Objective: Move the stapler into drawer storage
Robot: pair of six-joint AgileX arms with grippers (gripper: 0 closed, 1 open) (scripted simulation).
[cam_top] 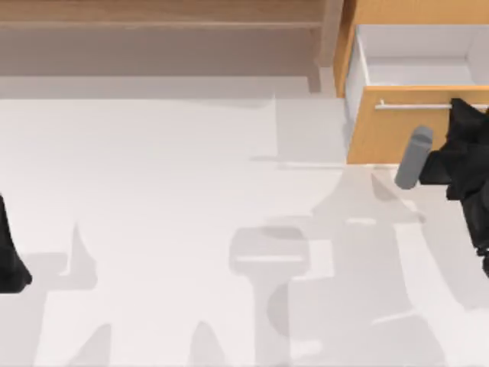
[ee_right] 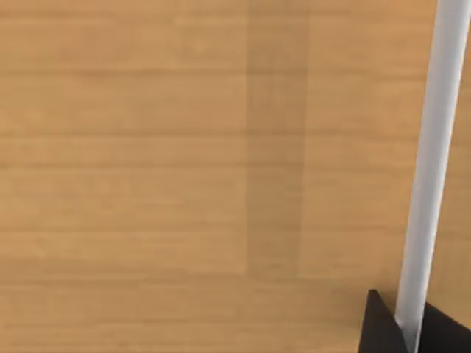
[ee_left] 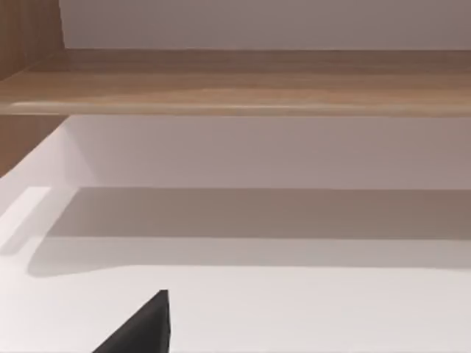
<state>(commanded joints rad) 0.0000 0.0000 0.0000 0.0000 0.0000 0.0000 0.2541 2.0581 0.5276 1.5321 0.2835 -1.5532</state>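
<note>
Left arm: parked at the top view's far left edge, over the white table (cam_top: 153, 229); a dark part of it (cam_top: 9, 256) sits low against that edge.
Left gripper: a single black fingertip (ee_left: 143, 327) shows in the left wrist view above the bare table; clenched or released cannot be told.
Shelf: long brown open shelf (cam_top: 153, 19) across the back of the table, left of the drawer; the left wrist view faces its wooden board (ee_left: 235, 81).
Drawer: light tan drawer (cam_top: 397, 126) at the top view's back right, pulled out, white interior (cam_top: 416, 57) open to view.
Handle: thin silver bar handle (cam_top: 412, 105) running across the drawer front; in the right wrist view it crosses the wood front (ee_right: 184, 169) as a pale bar (ee_right: 430, 169).
Right gripper: right gripper (cam_top: 462, 115) at the drawer front, at the handle's right-hand part; its dark fingertips (ee_right: 379, 327) sit on either side of the bar, clenched on the handle.
Right arm: black body with a grey cylinder (cam_top: 413, 157) just in front of the drawer, at the table's right edge.
Stapler: whereabouts cannot be told.
</note>
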